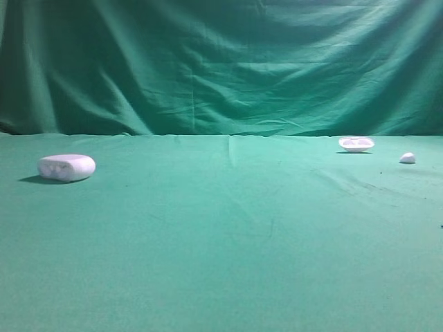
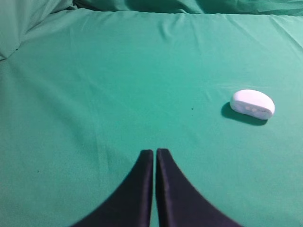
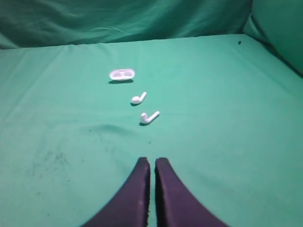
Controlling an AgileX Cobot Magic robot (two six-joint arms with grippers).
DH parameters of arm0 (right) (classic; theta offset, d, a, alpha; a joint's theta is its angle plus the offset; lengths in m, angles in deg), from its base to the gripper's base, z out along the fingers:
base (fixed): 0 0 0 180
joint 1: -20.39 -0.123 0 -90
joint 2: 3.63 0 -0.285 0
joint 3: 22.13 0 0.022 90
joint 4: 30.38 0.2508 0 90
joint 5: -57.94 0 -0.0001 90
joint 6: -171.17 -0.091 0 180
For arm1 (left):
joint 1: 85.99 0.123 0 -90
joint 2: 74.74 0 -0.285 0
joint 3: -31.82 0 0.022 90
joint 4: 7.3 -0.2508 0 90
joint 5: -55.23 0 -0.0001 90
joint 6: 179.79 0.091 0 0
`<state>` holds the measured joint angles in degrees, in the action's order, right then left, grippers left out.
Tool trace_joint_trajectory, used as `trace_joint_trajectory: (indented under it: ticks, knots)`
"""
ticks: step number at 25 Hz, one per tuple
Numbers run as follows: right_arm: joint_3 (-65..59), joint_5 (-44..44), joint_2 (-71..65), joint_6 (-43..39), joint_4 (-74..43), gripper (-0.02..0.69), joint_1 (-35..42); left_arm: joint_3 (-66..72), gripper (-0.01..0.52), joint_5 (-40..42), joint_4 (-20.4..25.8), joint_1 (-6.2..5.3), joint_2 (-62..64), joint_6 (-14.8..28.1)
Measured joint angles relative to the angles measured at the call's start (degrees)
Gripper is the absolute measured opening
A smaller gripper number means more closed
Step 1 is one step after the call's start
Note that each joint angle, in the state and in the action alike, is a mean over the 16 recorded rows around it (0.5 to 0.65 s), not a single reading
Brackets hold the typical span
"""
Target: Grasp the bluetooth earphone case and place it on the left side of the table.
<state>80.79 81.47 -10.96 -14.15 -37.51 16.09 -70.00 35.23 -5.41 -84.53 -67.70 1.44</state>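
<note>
In the exterior high view neither arm shows at all, and only the dark fingers of each pincer enter the wrist views, cut off by the lower frame edge. That same view shows just one small white pebble-like piece [image 1: 407,158] at the far right, its shape too small to make out, while the right wrist view resolves two white stemmed earbuds, one [image 3: 138,98] nearer the dish and one [image 3: 149,117] closer to the camera, lying apart from each other. There is one white, rounded, pill-shaped plastic bluetooth earphone case [image 1: 66,167], resting on the left side of the table [image 1: 221,242] with its dimpled face toward the camera; the left wrist view shows it [image 2: 253,103] ahead and to the right of the left pincer [image 2: 155,153], well apart from it. One flatter, shallow white dish-like piece [image 1: 356,144] lies far right near the back edge, also seen from the right wrist [image 3: 122,74]. The left pincer is pressed together with nothing between its fingers, and the right pincer [image 3: 152,161] likewise. Wrinkled green cloth covers the table, and a matching green draped backdrop [image 1: 221,62] hangs behind it.
</note>
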Motion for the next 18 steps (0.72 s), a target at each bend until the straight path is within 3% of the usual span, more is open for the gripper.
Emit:
trace_joint_trajectory:
  ticks: [18]
  knots:
    - [-1.38,-0.72,0.25,0.0,0.01,0.0,0.54,0.0,0.0,0.0,0.0,0.0,0.0,0.0]
